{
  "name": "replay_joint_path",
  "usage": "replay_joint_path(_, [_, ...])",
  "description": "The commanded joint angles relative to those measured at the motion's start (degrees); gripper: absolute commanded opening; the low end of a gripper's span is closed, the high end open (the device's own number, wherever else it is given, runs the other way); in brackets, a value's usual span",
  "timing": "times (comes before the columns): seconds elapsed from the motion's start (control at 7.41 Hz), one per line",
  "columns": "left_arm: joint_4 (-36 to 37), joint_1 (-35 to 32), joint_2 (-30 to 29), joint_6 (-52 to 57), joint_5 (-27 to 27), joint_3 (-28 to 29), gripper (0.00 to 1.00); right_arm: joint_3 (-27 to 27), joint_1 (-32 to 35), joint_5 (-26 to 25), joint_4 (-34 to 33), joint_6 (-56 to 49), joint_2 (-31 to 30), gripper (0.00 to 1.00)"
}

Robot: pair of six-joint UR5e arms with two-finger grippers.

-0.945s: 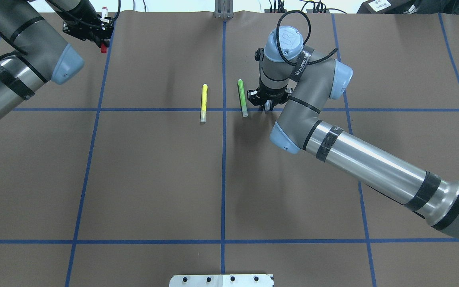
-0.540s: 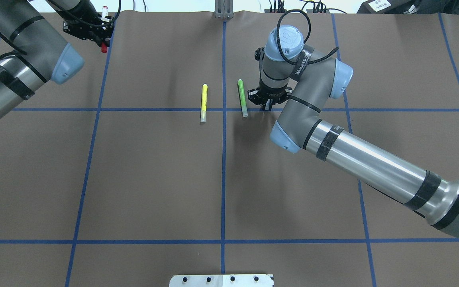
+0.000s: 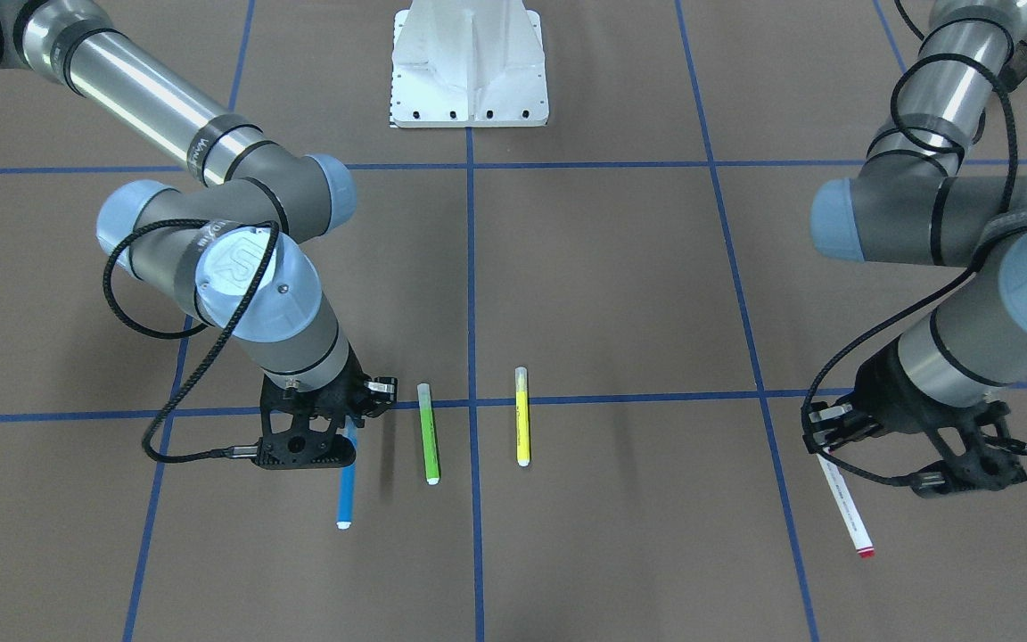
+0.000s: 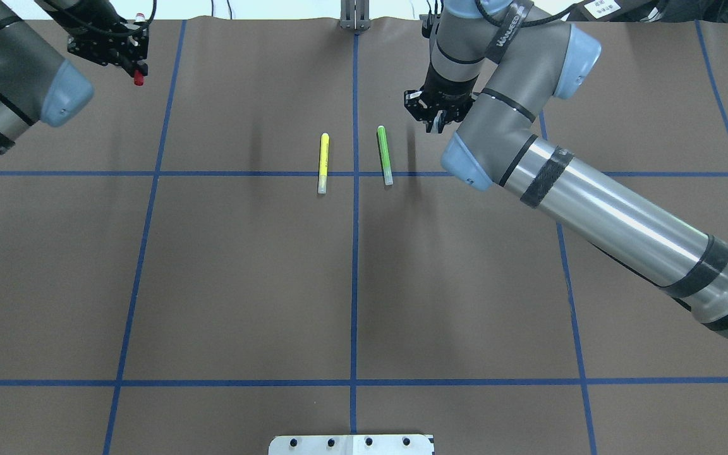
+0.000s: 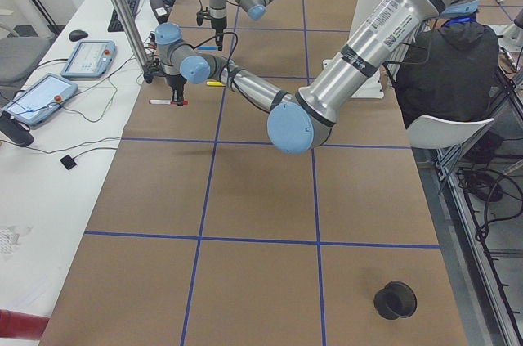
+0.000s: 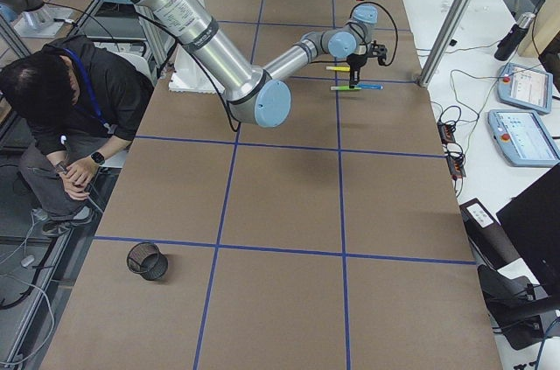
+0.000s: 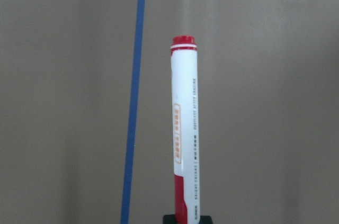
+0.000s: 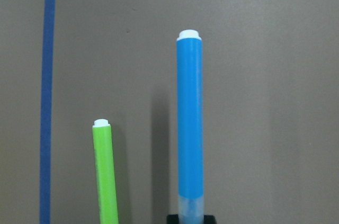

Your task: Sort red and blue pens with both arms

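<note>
The red-capped white marker [image 7: 184, 139] hangs in my left gripper [image 3: 824, 443], which is shut on its cap end; the barrel [image 3: 845, 510] slants down over the mat. From overhead only its red cap [image 4: 138, 78] shows under the left gripper [image 4: 129, 55] at the far left. My right gripper [image 3: 350, 426] is shut on the blue pen [image 3: 346, 489] near its clear cap and holds it above the mat, with its shadow beside it. The right wrist view looks along the blue pen [image 8: 189, 123]. Overhead, the right gripper [image 4: 436, 117] hides the pen.
A green pen [image 4: 384, 155] and a yellow pen [image 4: 323, 162] lie side by side on the brown mat near the centre tape line, the green one [image 3: 429, 432] just beside the blue pen. White pedestal base [image 3: 469, 71]. Black cup [image 6: 147, 261] and a seated person [image 6: 61, 116] at the right end.
My right gripper closed on the blue pen at the mat and has risen with it, shifting toward the far edge. The left gripper has carried the red marker further left.
</note>
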Motion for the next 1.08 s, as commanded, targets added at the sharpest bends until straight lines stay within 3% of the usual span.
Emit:
replay_joint_path(0.0, [0.3, -3.9, 3.7, 0.5, -0.9, -1.7, 0.00, 9.8, 4.6, 1.9, -5.1, -5.7, -8.5, 0.00])
replay_joint_path(0.54, [13.3, -13.4, 6.5, 30.8, 2.1, -1.9, 0.00, 19.2, 17.2, 1.2, -22.6, -38.7, -20.1, 0.00])
replay_joint_path(0.81, [13.8, -18.8, 13.1, 44.8, 3.6, -4.4, 0.00, 19.3, 23.9, 0.0, -23.8, -52.0, -26.7, 0.00])
replay_joint_path(0.94, [13.8, -20.1, 18.1, 46.5, 3.7, -8.0, 0.00, 19.3, 26.3, -2.3, -23.9, -59.3, -29.7, 0.00])
